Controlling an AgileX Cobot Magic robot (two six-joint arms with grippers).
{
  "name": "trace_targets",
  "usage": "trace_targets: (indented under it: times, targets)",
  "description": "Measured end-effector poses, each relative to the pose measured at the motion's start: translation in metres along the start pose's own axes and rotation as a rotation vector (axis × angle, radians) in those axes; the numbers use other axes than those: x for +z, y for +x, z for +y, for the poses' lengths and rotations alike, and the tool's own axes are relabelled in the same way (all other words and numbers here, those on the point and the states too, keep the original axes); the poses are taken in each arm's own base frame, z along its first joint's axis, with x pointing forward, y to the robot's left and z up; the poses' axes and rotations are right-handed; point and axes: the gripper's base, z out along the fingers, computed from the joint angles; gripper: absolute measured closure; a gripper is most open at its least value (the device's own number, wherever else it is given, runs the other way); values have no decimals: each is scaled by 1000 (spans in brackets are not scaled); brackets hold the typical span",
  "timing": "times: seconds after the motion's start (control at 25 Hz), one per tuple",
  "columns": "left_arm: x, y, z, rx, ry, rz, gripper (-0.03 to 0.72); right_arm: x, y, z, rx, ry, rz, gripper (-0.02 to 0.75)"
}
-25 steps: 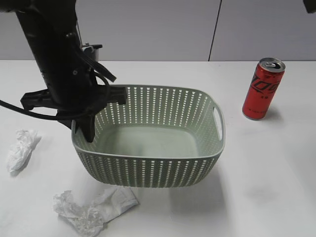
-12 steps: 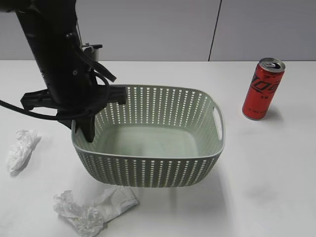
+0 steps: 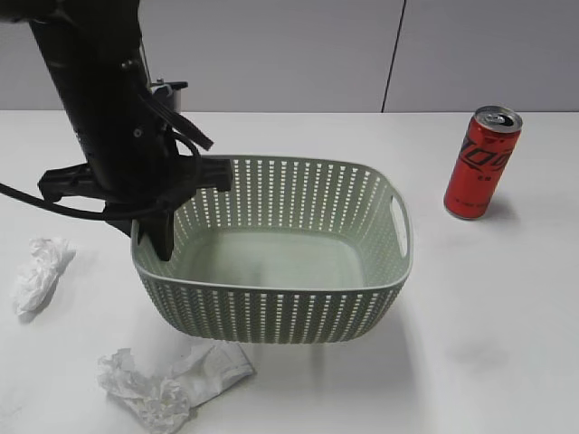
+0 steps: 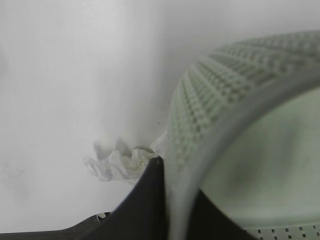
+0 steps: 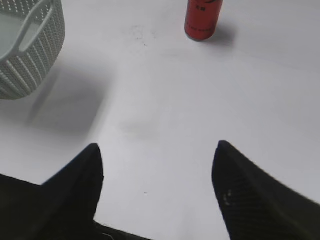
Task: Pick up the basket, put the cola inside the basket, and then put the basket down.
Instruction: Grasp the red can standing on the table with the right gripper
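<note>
White surface [image 3: 507,344], grey wall panels behind. Basket [image 3: 298,303] centre of the exterior view, lifted clear, shadow beneath it. Left gripper [image 3: 161,237] at the basket's 9 o'clock rim, fingers [image 4: 150,192] clamped either side of the wall. Cola [image 3: 482,163] upright at 2 o'clock from the basket, well apart. Right gripper [image 5: 157,167] hangs over bare surface, fingers spread wide, nothing between them; cola at its 12 o'clock. Crumpled tissues [image 3: 172,384] at 7 o'clock, another wad [image 3: 38,271] at 9 o'clock
</note>
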Motion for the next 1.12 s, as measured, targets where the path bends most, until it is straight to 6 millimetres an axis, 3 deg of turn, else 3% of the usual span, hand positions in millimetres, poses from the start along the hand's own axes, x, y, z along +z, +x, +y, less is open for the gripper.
trace_targets:
  times: [0.4, 0.52, 1.0, 1.12]
  targets:
    - [0, 0, 0, -5, 0, 0, 692, -22, 55, 4, -45, 54, -223, 218]
    - [0, 0, 0, -12, -2, -1, 692, -19, 66, 3, -54, 70, -249, 218]
    - [0, 0, 0, -15, 0, -1, 692, -13, 70, 1, -63, 88, -234, 217]
    - [0, 0, 0, -15, 0, -1, 692, -13, 70, 1, -63, 88, -237, 177]
